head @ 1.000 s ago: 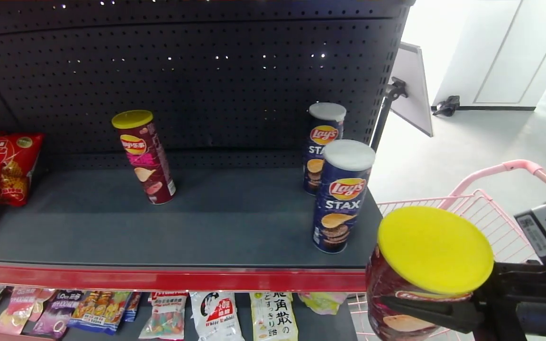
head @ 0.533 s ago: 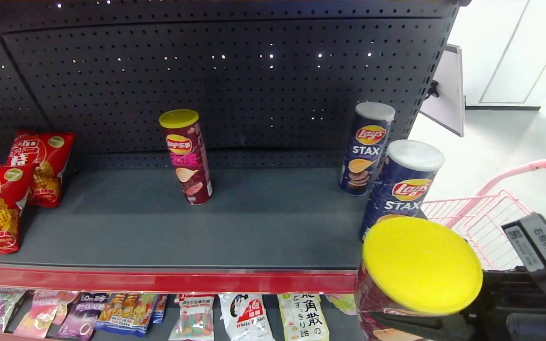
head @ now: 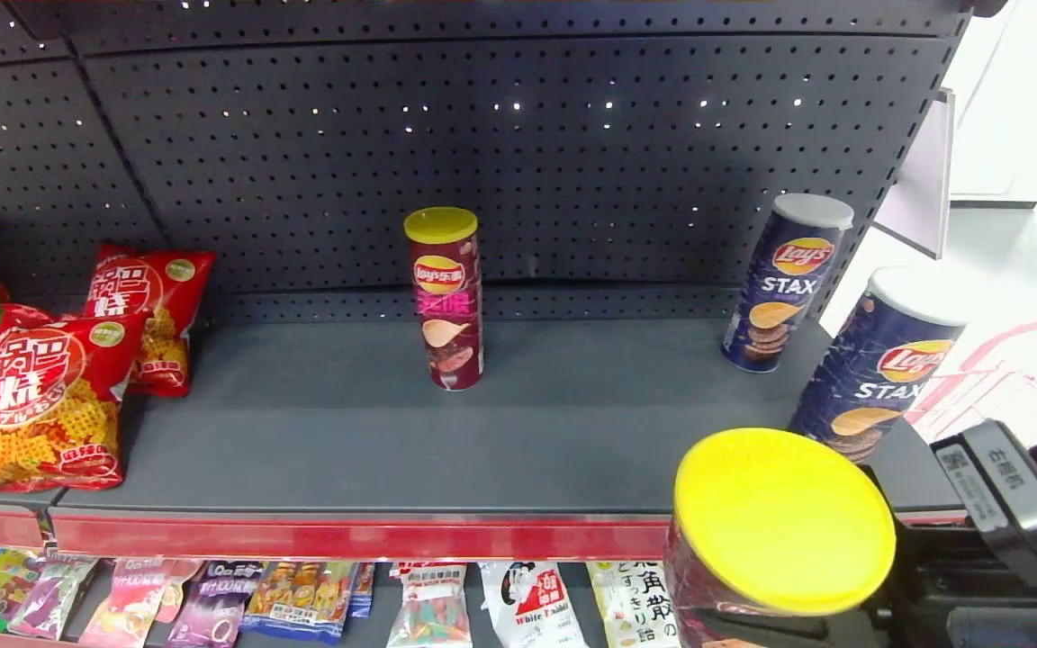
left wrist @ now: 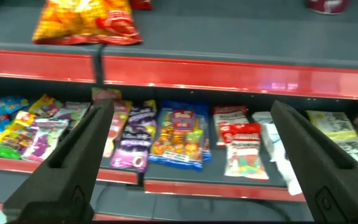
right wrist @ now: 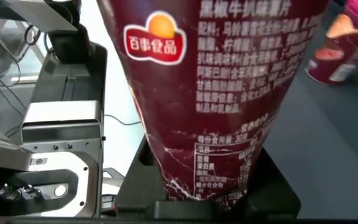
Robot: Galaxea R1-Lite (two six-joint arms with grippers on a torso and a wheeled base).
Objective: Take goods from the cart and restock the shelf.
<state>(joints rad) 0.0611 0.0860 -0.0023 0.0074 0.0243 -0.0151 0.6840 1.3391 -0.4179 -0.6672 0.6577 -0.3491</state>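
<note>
A maroon chip can with a yellow lid (head: 784, 522) is upright in my right gripper (head: 757, 625), just in front of the shelf's red front edge (head: 347, 533) at its right end. The right wrist view shows the gripper (right wrist: 204, 202) shut around the can's lower body (right wrist: 222, 93). A matching maroon can (head: 446, 301) stands mid-shelf near the back. Two blue cans (head: 784, 283) (head: 879, 364) stand at the shelf's right end. My left gripper (left wrist: 191, 155) is open with nothing in it, facing the lower shelf.
Red snack bags (head: 50, 405) (head: 154, 310) lie at the left of the dark shelf board (head: 320, 432). Between them and the cans is bare board. Small candy bags (head: 302, 598) fill the lower shelf. The pink cart (head: 1005, 396) stands to the right, behind the blue cans.
The head camera has swung left along the shelf, so everything on it sits further right in the picture. The held can stays in my right gripper, now a little lower in view.
</note>
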